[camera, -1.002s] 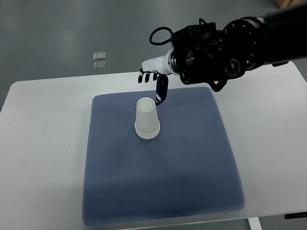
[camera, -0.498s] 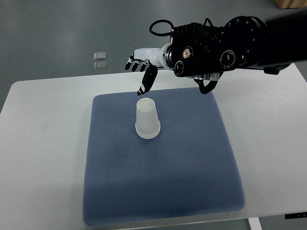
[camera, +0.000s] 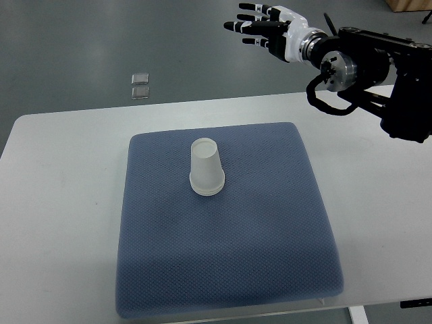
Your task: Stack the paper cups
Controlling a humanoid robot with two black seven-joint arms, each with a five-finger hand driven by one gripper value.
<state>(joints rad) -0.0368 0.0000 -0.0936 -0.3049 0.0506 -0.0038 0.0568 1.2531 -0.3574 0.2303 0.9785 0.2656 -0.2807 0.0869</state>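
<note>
A white paper cup stack (camera: 206,167) stands upside down on the blue mat (camera: 229,243), near its back middle. My right hand (camera: 260,25) is raised far above and behind the table at the top of the view, well away from the cups. Its fingers are spread flat and hold nothing. The black right arm (camera: 378,67) comes in from the right edge. No left arm shows.
The blue mat lies on a white table (camera: 61,202). Two small clear squares (camera: 140,84) lie on the grey floor beyond the table's back edge.
My right hand has lifted away from just behind the cup stack, swung up and to the right, and turned palm-flat with fingers spread. The cups have not moved.
</note>
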